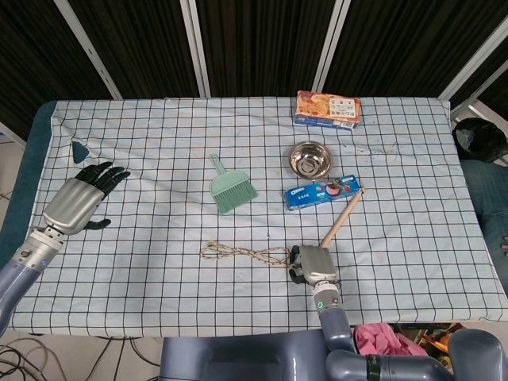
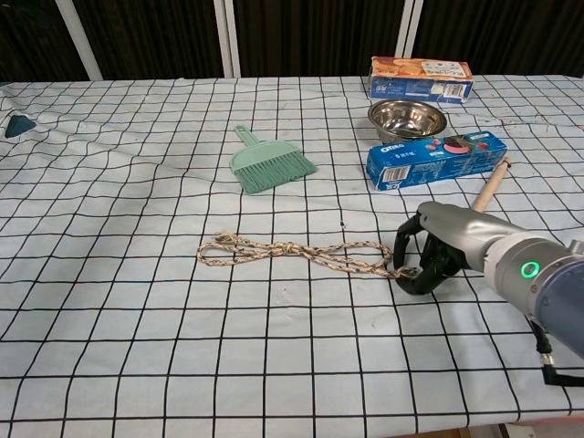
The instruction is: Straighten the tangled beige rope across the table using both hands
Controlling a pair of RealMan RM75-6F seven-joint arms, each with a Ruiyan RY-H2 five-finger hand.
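Observation:
The tangled beige rope [image 1: 242, 253] lies in a short knotted strand on the checked cloth near the front edge, also seen in the chest view as the rope [image 2: 292, 251]. My right hand [image 1: 313, 266] sits at its right end. In the chest view the right hand [image 2: 438, 251] has thumb and fingers curled around that end, pinching it against the cloth. My left hand [image 1: 79, 198] hovers far to the left with fingers spread and nothing in it, well away from the rope. The chest view does not show it.
A green dustpan brush [image 1: 230, 189] lies behind the rope. A steel bowl [image 1: 309, 159], a blue Oreo box [image 1: 321, 193] and a wooden stick [image 1: 341, 216] sit behind the right hand. An orange biscuit box [image 1: 328, 109] is at the back, and a small dark wedge [image 1: 80, 149] lies far left.

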